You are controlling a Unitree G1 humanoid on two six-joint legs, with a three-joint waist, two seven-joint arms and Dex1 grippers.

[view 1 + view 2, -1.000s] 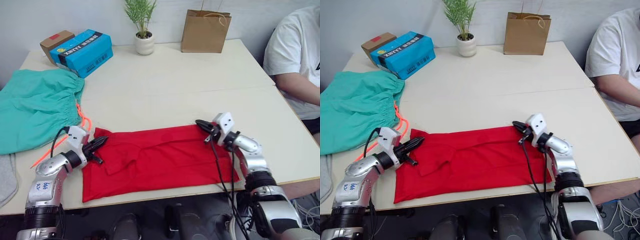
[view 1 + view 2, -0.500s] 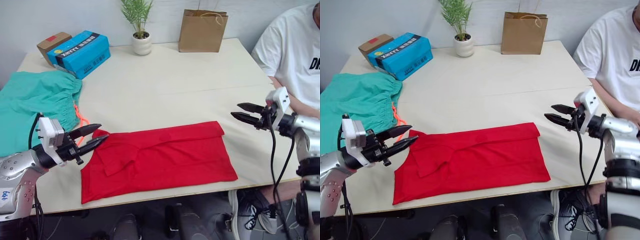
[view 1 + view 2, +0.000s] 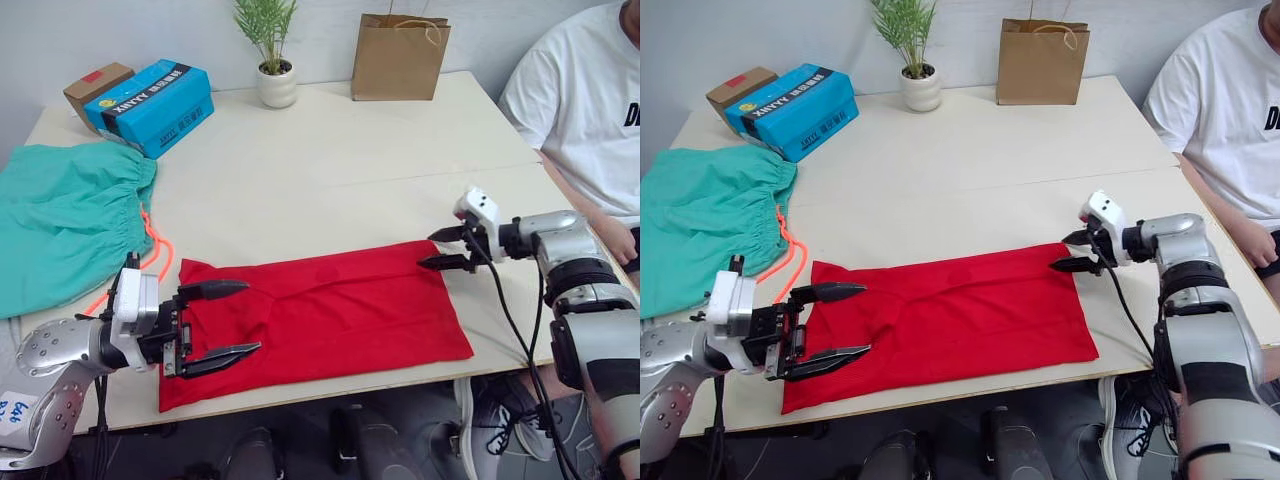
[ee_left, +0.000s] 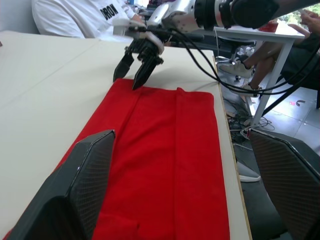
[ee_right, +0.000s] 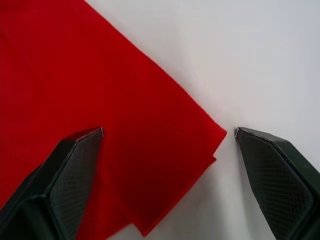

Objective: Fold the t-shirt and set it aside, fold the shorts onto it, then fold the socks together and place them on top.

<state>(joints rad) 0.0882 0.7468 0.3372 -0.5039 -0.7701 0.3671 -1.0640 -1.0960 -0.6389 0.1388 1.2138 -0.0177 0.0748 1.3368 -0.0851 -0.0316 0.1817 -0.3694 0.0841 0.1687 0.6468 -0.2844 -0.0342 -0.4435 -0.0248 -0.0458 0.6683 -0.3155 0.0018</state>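
The t-shirt [image 3: 320, 315] lies flat on the table [image 3: 340, 170] near its front edge, folded into a long red band running from the 9 o'clock side to the 3 o'clock side.

The left gripper [image 3: 232, 318] sits at the band's 9 o'clock end with its fingers spread wide — both well above the cloth, inside its upper and lower edges. It holds nothing. In the left wrist view the red cloth stretches away between the two fingers [image 4: 75, 195] toward the other gripper.

The right gripper [image 3: 433, 250] is at the far right corner of the shirt, about 2 o'clock from the shirt's middle, fingers parted and empty. In the right wrist view that corner [image 5: 212, 135] lies between its two fingers, one over red cloth and one over bare table.

The shorts [image 3: 65, 215] lie spread at 10 o'clock from the shirt, at the table's left edge, with the orange drawstring [image 3: 150, 245] trailing toward the shirt's left end — near it, whether touching I cannot tell.
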